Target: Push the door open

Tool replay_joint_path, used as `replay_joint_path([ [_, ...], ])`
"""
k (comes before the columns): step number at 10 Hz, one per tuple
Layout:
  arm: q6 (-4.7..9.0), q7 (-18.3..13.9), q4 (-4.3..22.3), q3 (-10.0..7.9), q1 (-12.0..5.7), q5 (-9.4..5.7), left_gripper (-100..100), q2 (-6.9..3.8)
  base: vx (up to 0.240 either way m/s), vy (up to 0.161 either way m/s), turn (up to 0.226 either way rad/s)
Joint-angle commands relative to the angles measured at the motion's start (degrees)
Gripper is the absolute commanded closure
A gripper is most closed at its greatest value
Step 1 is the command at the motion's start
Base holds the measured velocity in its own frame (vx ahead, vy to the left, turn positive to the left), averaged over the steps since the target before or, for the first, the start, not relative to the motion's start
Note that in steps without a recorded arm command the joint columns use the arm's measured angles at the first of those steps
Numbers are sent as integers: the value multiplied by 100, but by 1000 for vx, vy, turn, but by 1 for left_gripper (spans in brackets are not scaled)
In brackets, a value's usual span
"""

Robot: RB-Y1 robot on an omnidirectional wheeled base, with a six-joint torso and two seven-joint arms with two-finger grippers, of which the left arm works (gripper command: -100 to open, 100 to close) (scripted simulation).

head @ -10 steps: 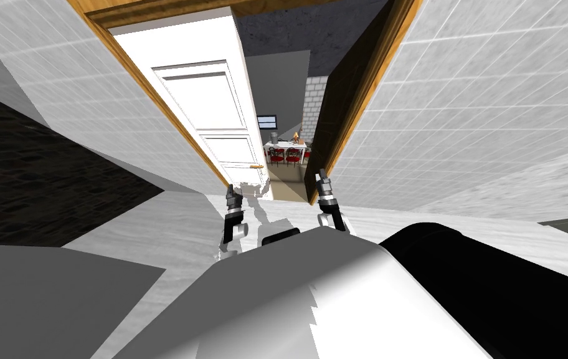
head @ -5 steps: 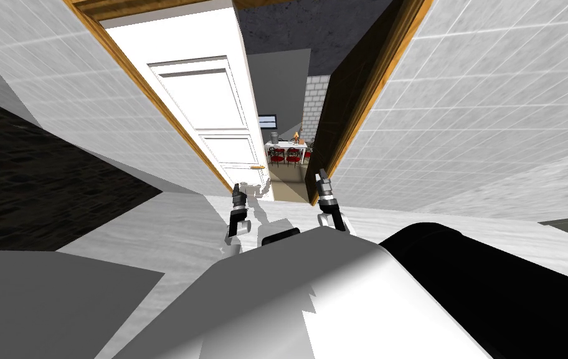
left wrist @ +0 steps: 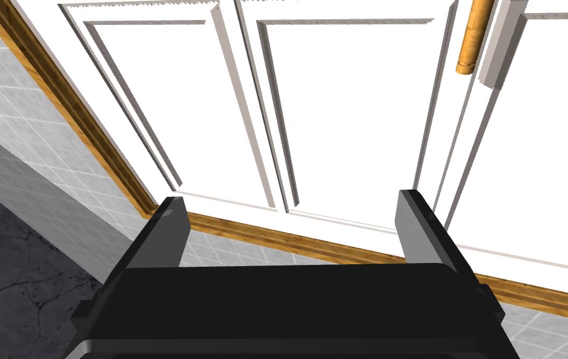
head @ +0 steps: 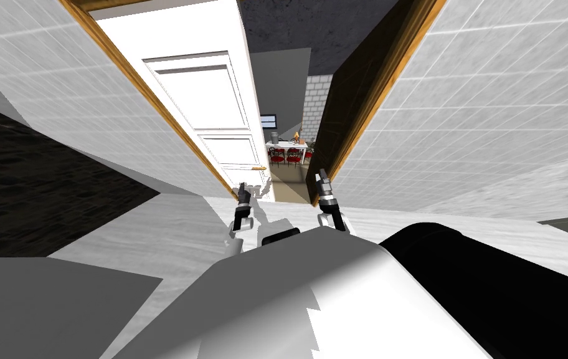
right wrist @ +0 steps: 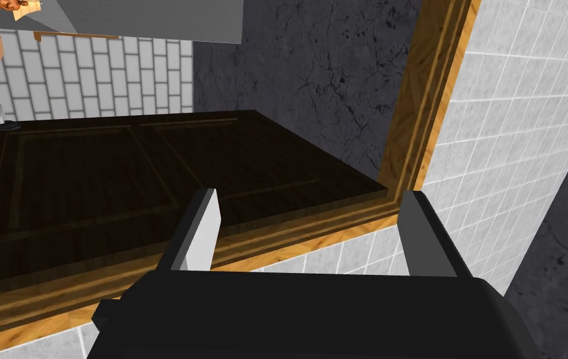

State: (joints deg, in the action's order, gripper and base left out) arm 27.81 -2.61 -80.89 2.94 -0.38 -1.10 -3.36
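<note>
In the head view the white panelled door (head: 214,112) stood ajar at upper centre-left, the left gripper (head: 243,189) just below its orange wooden handle (head: 256,167); the left wrist view showed that gripper's fingers spread, facing the door; the right wrist view showed the right gripper (right wrist: 311,196) spread before a dark brown panelled surface (right wrist: 121,174).

You see the white door (left wrist: 339,124), ahead of the left gripper (left wrist: 289,202), bright and evenly lit, its face almost without shading. The panel mouldings throw thin grey shadows. The dark door (right wrist: 121,174), ahead of the right gripper (right wrist: 311,199), is dim, and its panels are hard to make out. In the head view the wide lens splays the tiled walls (head: 494,124) toward the corners. A soft grey shadow lies on the floor (head: 170,224) just beyond the left jaws.
</note>
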Motion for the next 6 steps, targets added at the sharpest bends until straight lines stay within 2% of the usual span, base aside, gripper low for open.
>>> replay_joint_path([
  [1, -9, -19, 286, 35, -209, 17, -100, 8, 91, 62, -19],
  [2, -9, -19, 342, 35, -209, 17, -100, 8, 62, 45, -13],
  [3, -20, -32, 555, 58, -349, 27, -100, 11, 54, 34, -11],
  [4, -20, -32, 555, 58, -349, 27, -100, 11, 45, 34, -7],
  [6, -42, -58, 939, 103, -620, 47, -100, 30, 60, 56, -16],
])
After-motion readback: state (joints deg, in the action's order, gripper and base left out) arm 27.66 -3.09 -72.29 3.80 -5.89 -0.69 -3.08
